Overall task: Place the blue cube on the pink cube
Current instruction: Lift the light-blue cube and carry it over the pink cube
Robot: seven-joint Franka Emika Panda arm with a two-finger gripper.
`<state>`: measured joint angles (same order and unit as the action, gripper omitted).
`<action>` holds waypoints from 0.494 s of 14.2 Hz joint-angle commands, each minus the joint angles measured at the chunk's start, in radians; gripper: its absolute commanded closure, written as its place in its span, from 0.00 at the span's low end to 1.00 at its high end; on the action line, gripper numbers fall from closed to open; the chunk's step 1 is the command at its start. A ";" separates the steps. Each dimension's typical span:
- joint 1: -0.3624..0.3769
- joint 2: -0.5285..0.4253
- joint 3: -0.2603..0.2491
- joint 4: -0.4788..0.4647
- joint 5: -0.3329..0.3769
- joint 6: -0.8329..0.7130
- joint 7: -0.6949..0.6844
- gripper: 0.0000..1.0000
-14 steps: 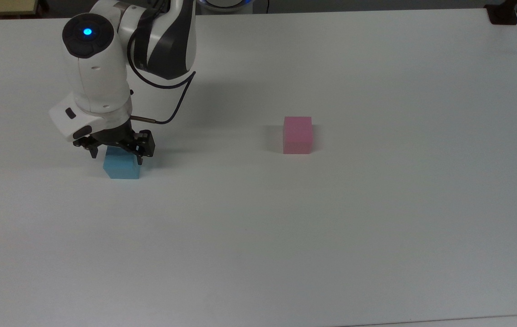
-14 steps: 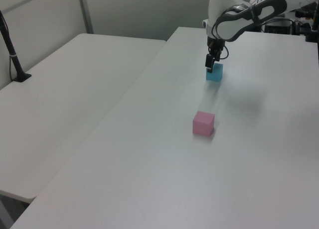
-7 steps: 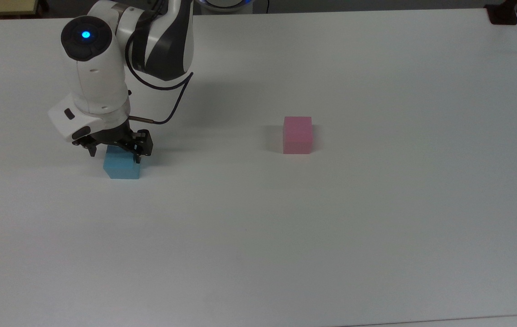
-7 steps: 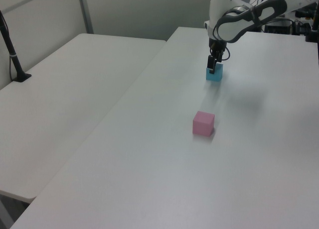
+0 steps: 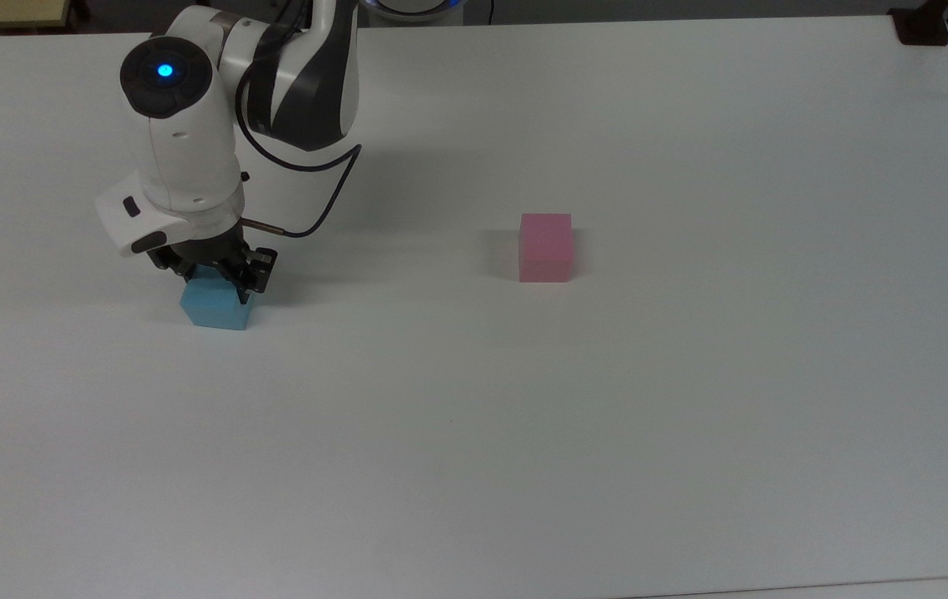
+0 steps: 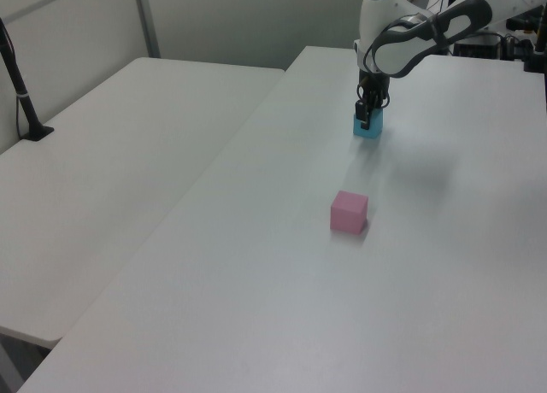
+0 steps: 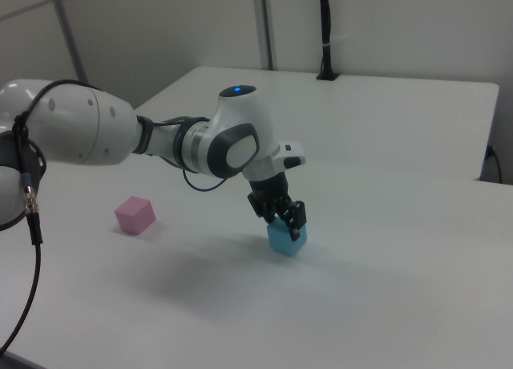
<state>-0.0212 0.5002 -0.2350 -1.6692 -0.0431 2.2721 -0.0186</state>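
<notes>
One step is in hand, the pick-up: at the left of the top view the gripper point(image 5: 213, 278) straddles the blue cube point(image 5: 215, 306), apparently clenched on its sides, with the cube on the white surface point(image 5: 607, 416). Next comes a straight lift, then carrying it over the pink cube point(image 5: 546, 246), well apart toward the frame's middle, and lowering it squarely on top.

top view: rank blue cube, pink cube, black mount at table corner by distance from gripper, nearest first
1. blue cube: directly under the gripper, at the top view's left.
2. pink cube: mid-table, toward the top view's right.
3. black mount: far corner, the top view's upper right.
</notes>
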 commanded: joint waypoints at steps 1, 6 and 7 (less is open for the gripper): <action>0.012 -0.080 0.003 -0.024 -0.008 -0.067 0.028 0.52; 0.018 -0.215 0.072 -0.021 0.018 -0.259 0.029 0.52; 0.018 -0.235 0.092 -0.020 0.032 -0.282 0.029 0.52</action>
<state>-0.0133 0.3660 -0.1885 -1.6590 -0.0387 2.0787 -0.0111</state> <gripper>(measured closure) 0.405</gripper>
